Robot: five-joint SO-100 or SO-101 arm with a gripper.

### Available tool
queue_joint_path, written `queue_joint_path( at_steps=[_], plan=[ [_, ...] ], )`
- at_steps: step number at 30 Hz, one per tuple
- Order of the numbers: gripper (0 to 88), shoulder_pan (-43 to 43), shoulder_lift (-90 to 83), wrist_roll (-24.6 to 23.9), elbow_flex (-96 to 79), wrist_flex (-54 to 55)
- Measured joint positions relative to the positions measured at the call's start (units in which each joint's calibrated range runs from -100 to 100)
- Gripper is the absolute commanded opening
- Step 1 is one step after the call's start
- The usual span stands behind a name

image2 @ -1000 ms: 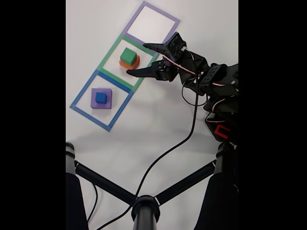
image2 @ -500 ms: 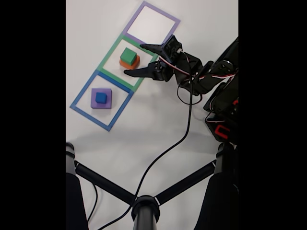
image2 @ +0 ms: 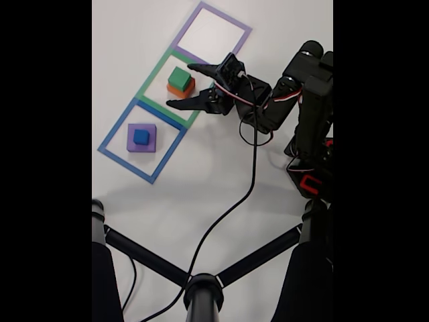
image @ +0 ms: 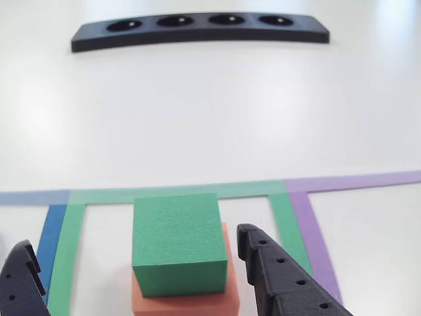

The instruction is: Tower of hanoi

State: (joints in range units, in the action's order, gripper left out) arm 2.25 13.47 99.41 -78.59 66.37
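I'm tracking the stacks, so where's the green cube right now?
In the fixed view, the green cube sits on the orange block inside the green square, the middle of three, just left of the open gripper.

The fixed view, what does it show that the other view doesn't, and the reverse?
Fixed view: the blue block on the purple block in the blue square, the whole empty purple square, the arm and its cable.

Other view: a dark strip with four round hollows across the table.

Both: the green block on the orange block inside the green square, with the open claw either side of it.
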Motion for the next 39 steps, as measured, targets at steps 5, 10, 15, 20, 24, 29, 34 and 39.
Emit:
queue_joint_path(
  at_steps=[5,10,15,20,24,29,34,39],
  plan=[
    [34.6,-1.1,2.0,0.0,1.2,1.5],
    [34.3,-1.2,3.1,0.4,2.3,2.1],
    [31.9,-1.2,4.1,0.6,3.0,2.2],
    [27.4,-1.2,4.7,0.6,3.1,2.2],
    [21.4,-1.2,5.0,0.6,3.4,2.2],
    [13.6,-1.2,5.1,0.6,3.4,2.2],
    [7.3,-1.2,5.1,0.6,3.4,2.2],
    [4.6,-1.2,5.1,0.6,3.4,2.2]
  ],
)
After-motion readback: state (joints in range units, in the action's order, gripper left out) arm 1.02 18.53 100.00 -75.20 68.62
